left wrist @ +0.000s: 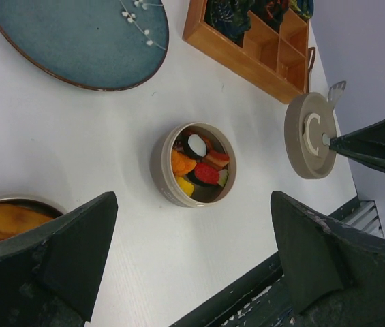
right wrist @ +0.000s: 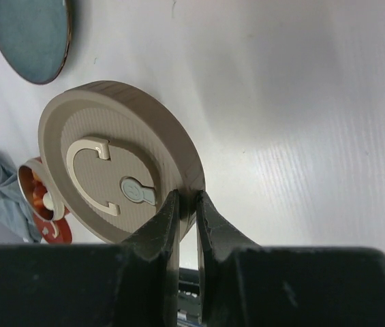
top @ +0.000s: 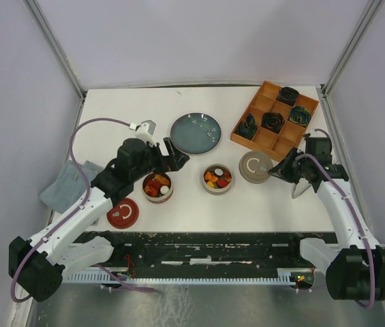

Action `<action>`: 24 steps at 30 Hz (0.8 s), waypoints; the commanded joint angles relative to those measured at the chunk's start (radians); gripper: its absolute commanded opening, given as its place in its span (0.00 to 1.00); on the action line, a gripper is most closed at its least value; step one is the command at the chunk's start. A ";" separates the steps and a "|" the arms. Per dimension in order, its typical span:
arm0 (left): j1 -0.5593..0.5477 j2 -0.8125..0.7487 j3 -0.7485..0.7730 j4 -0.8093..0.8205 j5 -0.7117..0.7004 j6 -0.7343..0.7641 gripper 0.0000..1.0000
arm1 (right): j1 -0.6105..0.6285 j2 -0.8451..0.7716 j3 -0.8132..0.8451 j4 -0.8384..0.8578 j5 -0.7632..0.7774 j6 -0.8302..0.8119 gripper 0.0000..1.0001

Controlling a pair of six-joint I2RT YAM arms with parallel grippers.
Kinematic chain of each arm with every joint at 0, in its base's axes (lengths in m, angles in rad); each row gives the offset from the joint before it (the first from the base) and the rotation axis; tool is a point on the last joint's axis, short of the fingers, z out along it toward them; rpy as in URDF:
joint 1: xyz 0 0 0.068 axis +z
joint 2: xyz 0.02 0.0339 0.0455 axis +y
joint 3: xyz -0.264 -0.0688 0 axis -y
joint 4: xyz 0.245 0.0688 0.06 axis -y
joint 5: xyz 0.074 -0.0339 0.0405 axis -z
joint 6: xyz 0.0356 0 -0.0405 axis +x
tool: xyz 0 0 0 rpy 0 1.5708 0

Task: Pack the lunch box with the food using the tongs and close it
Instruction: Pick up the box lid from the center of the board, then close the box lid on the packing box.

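The lunch box shows as two round bowls, a beige one (top: pixel 217 178) (left wrist: pixel 194 174) and a red-rimmed one (top: pixel 157 186) (left wrist: pixel 8 216). Each holds food (top: pixel 217 179) (left wrist: pixel 197 167) in orange, red, white and yellow pieces. My left gripper (top: pixel 170 161) (left wrist: pixel 192 259) hangs open and empty over the table between the two bowls. My right gripper (top: pixel 279 170) (right wrist: pixel 187 204) is shut on the rim of the beige lid (top: pixel 254 167) (right wrist: pixel 120 170) (left wrist: pixel 309 133), just right of the beige bowl. A red lid (top: pixel 122 213) lies near the front edge. I cannot see the tongs.
A blue plate (top: pixel 195 133) (left wrist: pixel 76 37) sits at the back centre. An orange wooden tray (top: pixel 276 116) (left wrist: pixel 260 54) with dark coiled rosettes is at the back right. A grey cloth (top: pixel 66 184) lies at the left edge. Walls close in the table.
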 commanded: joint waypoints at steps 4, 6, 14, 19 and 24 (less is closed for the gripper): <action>-0.001 0.124 0.118 0.036 0.077 -0.057 0.98 | 0.040 0.085 0.161 -0.094 -0.123 -0.103 0.00; -0.002 0.165 0.135 0.042 0.131 -0.068 0.96 | 0.073 0.111 0.196 -0.112 -0.103 -0.122 0.00; -0.072 0.258 0.180 0.059 0.129 -0.085 0.94 | 0.240 0.216 0.277 -0.113 -0.024 -0.141 0.00; -0.124 0.313 0.199 0.059 0.109 -0.081 0.89 | 0.335 0.274 0.309 -0.071 -0.025 -0.154 0.00; -0.147 0.346 0.189 0.047 0.079 -0.071 0.84 | 0.378 0.333 0.340 -0.081 0.029 -0.161 0.00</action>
